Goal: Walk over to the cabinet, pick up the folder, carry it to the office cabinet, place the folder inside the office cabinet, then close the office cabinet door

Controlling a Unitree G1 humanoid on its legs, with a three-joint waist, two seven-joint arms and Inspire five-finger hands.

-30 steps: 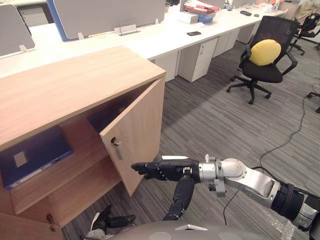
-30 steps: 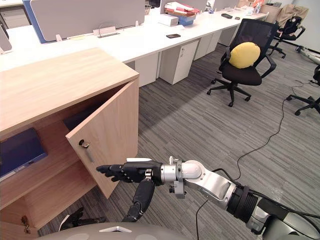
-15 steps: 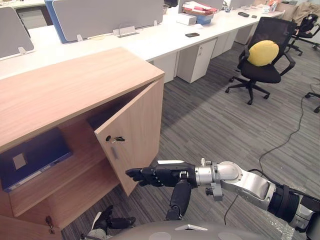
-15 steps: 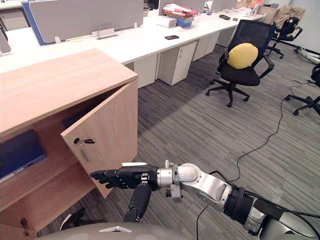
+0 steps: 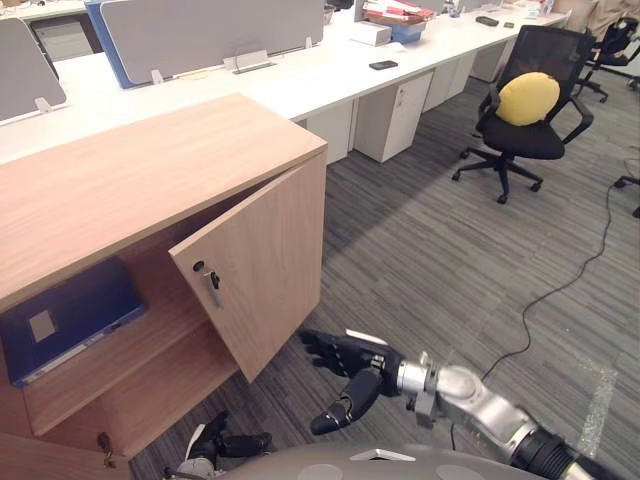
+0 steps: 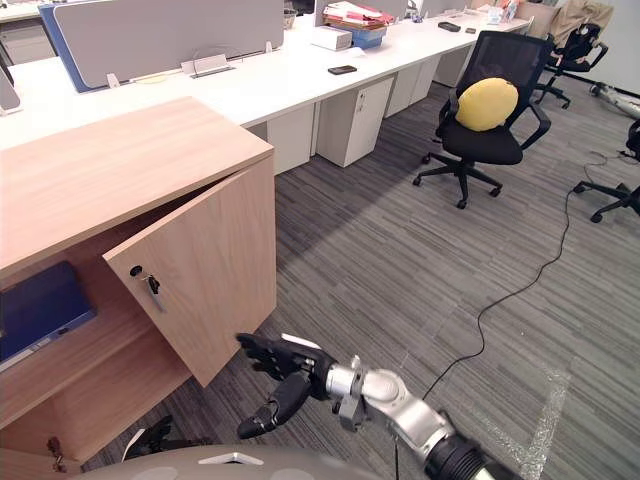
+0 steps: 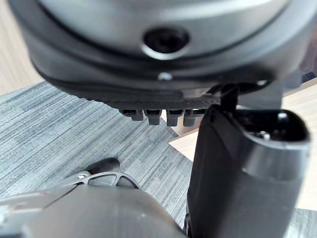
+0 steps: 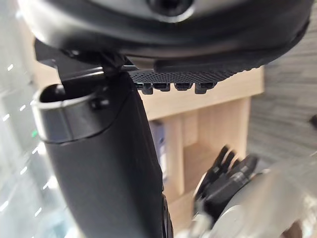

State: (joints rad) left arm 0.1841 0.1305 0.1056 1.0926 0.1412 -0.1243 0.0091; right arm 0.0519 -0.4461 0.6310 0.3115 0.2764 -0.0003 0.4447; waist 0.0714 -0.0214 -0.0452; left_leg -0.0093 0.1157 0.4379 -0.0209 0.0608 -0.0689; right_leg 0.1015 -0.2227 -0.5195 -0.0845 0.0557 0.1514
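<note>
The folder lies flat on the upper shelf inside the cabinet, so what I have to handle now is the door, which stands half open. I judge it a stiff board that swings easily on its hinges. It needs a flat push rather than a grasp, best on the outer face near the free edge, below the key, where the leverage is greatest. The folder itself looks stiff, thin and light, and sits far enough back not to foul the door.

My right hand is open, fingers loosely spread, holding nothing. It sits low, near the door's bottom corner but not touching. My left hand hangs low by the cabinet's base, relaxed and empty.

The head views show the gap between hand and door. The right wrist view looks past my fingertips into the cabinet's open side. The left wrist view gives floor and a corner of wood.
</note>
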